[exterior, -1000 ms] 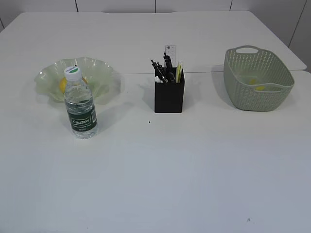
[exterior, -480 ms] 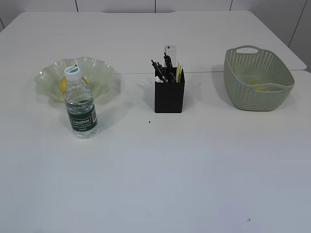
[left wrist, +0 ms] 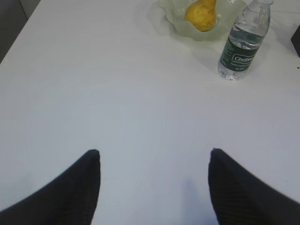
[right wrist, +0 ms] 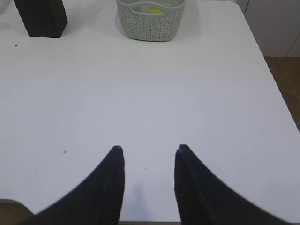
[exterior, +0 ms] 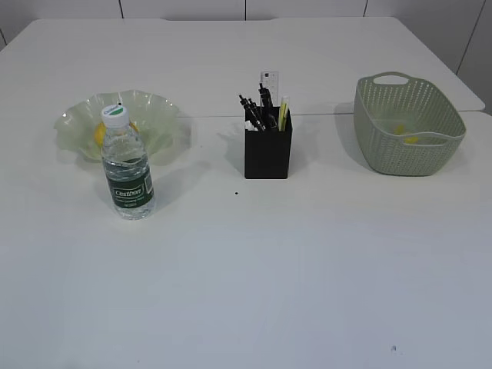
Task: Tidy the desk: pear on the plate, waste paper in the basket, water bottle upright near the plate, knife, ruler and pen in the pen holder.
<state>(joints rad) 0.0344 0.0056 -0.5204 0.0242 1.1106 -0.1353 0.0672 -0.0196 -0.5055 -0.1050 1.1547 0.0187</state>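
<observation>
We see the pear (left wrist: pixel 202 14) lying in the plate (exterior: pixel 157 115) toward the far left of the desk (exterior: pixel 254 269); from the exterior view the water bottle (exterior: pixel 127 164) stands upright just in front of the plate and hides most of the fruit. The pen holder (exterior: pixel 267 152) sits mid-desk toward the far edge, packed with the ruler (exterior: pixel 270 83), dark pens and a slim yellow piece we cannot identify. Near the far right edge, the basket (exterior: pixel 407 127) holds the waste paper (exterior: pixel 412 139), only a yellow scrap showing. The left gripper (left wrist: pixel 153 154) hangs over bare desk, fingers spread wide, empty. The right gripper (right wrist: pixel 149 150) stands with fingers parted more narrowly, pinching nothing.
</observation>
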